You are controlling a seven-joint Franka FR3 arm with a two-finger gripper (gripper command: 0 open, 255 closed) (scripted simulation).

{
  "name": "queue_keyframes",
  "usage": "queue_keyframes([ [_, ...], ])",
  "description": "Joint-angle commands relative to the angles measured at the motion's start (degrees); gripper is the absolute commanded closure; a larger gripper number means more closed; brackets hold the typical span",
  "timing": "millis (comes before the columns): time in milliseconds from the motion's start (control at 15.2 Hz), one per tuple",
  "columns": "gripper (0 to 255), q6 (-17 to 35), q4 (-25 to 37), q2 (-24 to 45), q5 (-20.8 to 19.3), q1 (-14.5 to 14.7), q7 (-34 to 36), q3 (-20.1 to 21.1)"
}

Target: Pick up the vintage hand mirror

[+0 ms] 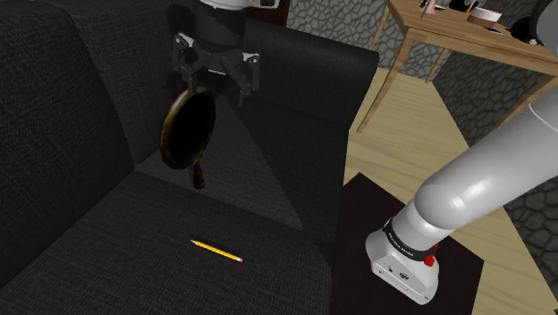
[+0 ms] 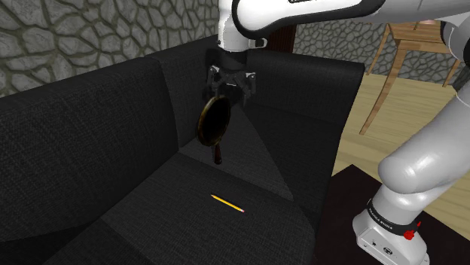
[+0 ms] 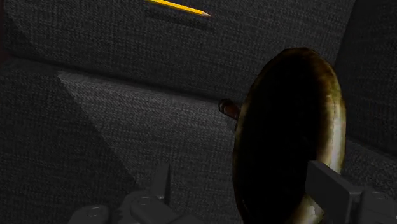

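The hand mirror (image 1: 186, 130) is an oval with a tarnished brass rim and a dark face, its short brown handle (image 1: 197, 175) pointing down. It hangs in the air above the dark sofa seat (image 1: 134, 242), in front of the backrest corner. My black gripper (image 1: 215, 88) sits right over the mirror's top rim, its fingers wide open. The second exterior view has the mirror (image 2: 214, 120) under the gripper (image 2: 228, 89). In the wrist view the rim (image 3: 334, 121) runs against one finger (image 3: 327, 184) of the gripper (image 3: 245, 191).
A yellow pencil (image 1: 215, 251) lies on the seat cushion below and nearer than the mirror. The sofa's armrest (image 1: 308, 80) rises beside it. A wooden table (image 1: 465, 36) stands at the back on the plank floor. My black stand (image 1: 402, 233) is beside the sofa.
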Motion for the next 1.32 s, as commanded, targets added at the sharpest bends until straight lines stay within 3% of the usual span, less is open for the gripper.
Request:
queue_keyframes([
  [0, 0, -0.78, 6.17, 7.05, -5.29, -0.4, 9.0, 2.87],
  [198, 0, -3.0, 15.08, 16.92, -13.27, 2.75, 20.32, 4.12],
  [792, 0, 3.06, 8.54, 16.12, -12.66, 2.46, 20.03, 3.39],
  [858, 255, 3.04, 8.62, 16.2, -12.73, 2.48, 20.04, 3.38],
  [1254, 255, 3.06, 8.63, 16.25, -12.76, 2.48, 20.04, 3.37],
])
